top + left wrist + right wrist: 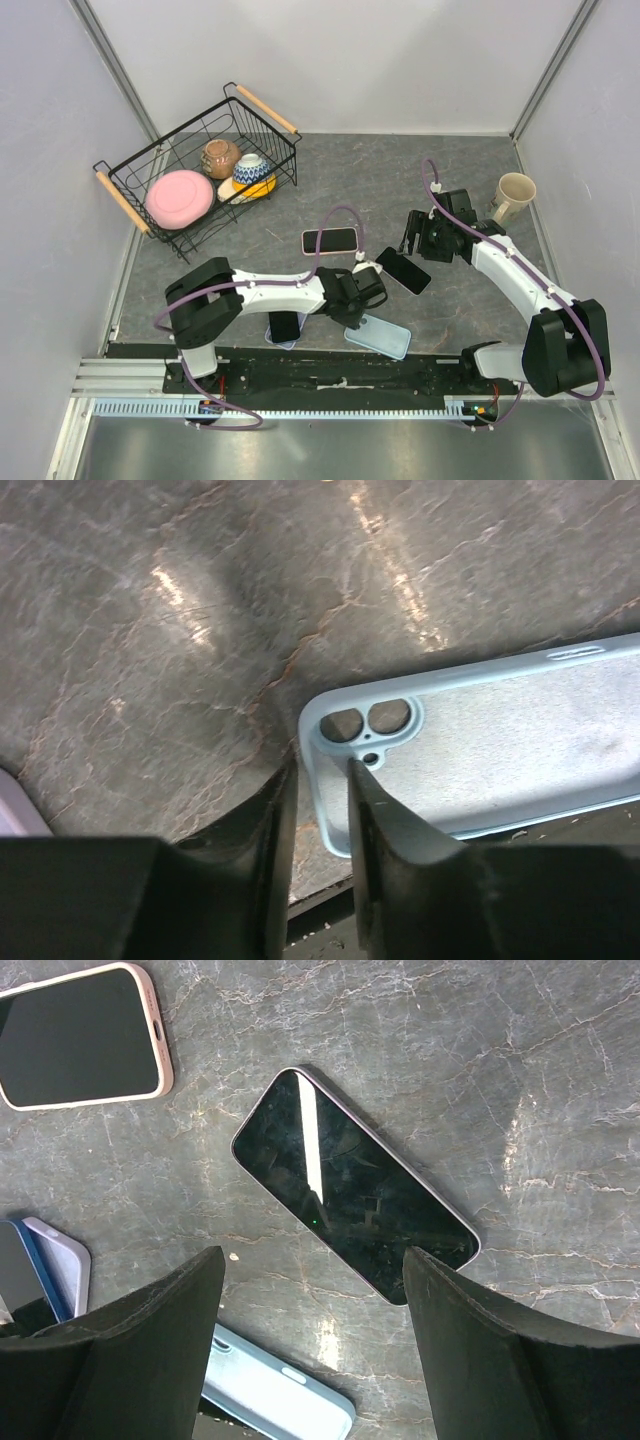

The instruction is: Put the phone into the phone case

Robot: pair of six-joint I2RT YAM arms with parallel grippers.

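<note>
The bare black phone [403, 270] lies face up on the grey table; it also shows in the right wrist view [350, 1185]. My right gripper [415, 238] hovers over its far end, open and empty, fingers wide apart [312, 1260]. The empty light blue phone case [378, 336] lies open side up at the table's front edge. In the left wrist view [500, 740] its camera cutouts face my fingers. My left gripper [362, 305] is closing on the case's short end wall by the cutouts [322, 770], one finger inside and one outside.
A phone in a pink case [330, 241] lies behind the black phone. Another phone with a blue edge lies askew on a lavender case [285, 327] under the left arm. A wire basket [130, 195] with dishes stands far left, and a mug [513, 195] far right.
</note>
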